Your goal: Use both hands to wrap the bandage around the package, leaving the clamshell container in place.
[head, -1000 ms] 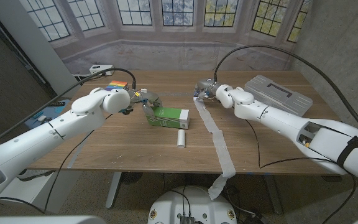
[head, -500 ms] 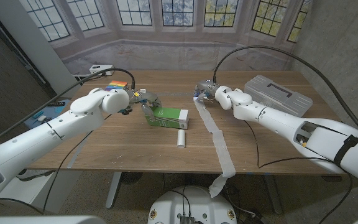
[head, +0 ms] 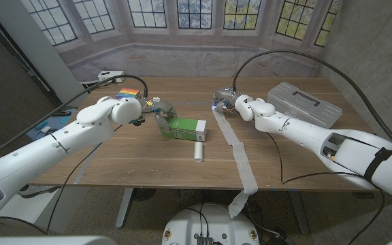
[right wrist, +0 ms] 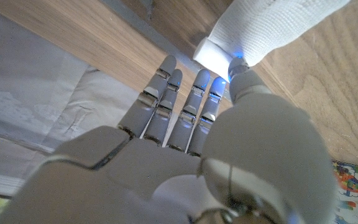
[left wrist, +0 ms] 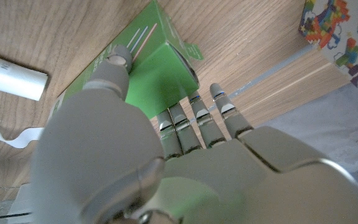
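Bystanders on the wooden bench (head: 135,160)

A short white tube (head: 199,151) lies near the middle of the bench. A colourful patterned box (head: 129,92) sits at the far left, beside a small white device (head: 107,74) at the back corner. A blue item (head: 50,125) lies at the left edge.

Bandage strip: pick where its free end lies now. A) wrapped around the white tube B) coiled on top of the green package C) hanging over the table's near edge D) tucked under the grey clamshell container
C: from the right hand the bandage runs across the table, and its end droops over the near edge.
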Robot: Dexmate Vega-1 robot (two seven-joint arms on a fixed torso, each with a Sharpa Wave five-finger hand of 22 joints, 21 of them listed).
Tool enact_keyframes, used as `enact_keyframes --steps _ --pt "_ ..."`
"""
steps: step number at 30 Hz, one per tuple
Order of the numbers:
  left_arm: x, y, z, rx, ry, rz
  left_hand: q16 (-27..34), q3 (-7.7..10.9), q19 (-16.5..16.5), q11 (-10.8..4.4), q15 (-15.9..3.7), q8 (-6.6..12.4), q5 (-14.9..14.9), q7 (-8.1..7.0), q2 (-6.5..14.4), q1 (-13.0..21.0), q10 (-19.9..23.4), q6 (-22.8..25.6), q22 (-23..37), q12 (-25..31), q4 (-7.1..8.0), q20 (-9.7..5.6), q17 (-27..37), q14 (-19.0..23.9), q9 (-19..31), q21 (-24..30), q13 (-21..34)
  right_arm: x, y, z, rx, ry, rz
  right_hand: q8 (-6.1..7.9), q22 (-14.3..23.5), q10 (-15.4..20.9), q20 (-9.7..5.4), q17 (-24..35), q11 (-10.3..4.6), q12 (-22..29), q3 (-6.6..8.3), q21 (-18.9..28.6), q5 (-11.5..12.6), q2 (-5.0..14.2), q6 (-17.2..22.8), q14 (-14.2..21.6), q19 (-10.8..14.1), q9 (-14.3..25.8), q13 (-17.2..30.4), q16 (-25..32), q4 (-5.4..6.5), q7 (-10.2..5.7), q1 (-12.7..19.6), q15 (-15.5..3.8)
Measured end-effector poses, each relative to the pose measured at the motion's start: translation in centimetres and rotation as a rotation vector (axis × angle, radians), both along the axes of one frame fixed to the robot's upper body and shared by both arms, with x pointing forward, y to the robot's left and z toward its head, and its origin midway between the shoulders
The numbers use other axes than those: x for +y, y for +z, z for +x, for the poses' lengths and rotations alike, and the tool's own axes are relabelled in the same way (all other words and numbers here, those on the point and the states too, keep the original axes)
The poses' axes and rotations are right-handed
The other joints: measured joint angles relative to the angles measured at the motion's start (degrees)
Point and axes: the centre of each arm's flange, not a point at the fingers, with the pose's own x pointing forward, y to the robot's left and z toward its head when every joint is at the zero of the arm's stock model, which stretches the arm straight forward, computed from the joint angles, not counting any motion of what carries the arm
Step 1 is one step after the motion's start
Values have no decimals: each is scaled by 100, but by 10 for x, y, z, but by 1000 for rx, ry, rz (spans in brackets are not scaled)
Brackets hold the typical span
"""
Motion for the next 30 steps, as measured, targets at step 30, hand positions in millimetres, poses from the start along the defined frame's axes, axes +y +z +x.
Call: enact_keyframes --steps 30 --pt "-6 -3 -4 6 -13 8 -43 0 -32 0 -2 0 -6 0 0 0 0 0 0 -22 0 -32 -1 45 -4 0 29 -5 -13 -4 -42 6 10 66 -1 415 -47 79 29 218 -1 0 0 53 449 478 128 -3 153 128 0 1 250 -57"
